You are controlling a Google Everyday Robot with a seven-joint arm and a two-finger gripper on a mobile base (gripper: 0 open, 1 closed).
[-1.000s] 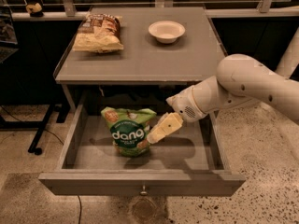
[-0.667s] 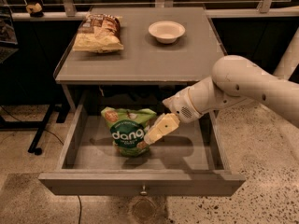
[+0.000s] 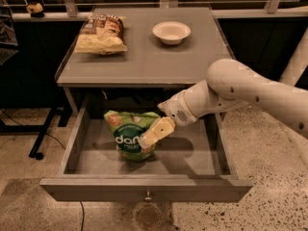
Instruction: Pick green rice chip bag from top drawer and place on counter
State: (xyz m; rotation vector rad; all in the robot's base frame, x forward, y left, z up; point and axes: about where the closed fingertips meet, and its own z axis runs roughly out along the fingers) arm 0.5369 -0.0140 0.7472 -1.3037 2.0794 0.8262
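Note:
The green rice chip bag (image 3: 126, 135) stands in the middle of the open top drawer (image 3: 144, 187), its "dang" lettering facing me. My gripper (image 3: 148, 136) reaches down into the drawer from the right and overlaps the bag's right side at about its mid height. The white arm (image 3: 240, 88) comes in from the right edge, just below the counter's front edge. The grey counter (image 3: 144, 57) lies directly above the drawer.
A brown-and-yellow chip bag (image 3: 101, 33) lies at the counter's back left. A white bowl (image 3: 171, 32) sits at its back right. The drawer's side walls (image 3: 77, 138) flank the bag. A dark stand's legs (image 3: 41, 138) are on the floor to the left.
My gripper has moved a little to the left, closer onto the green bag's right side. The bag and drawer have not moved.

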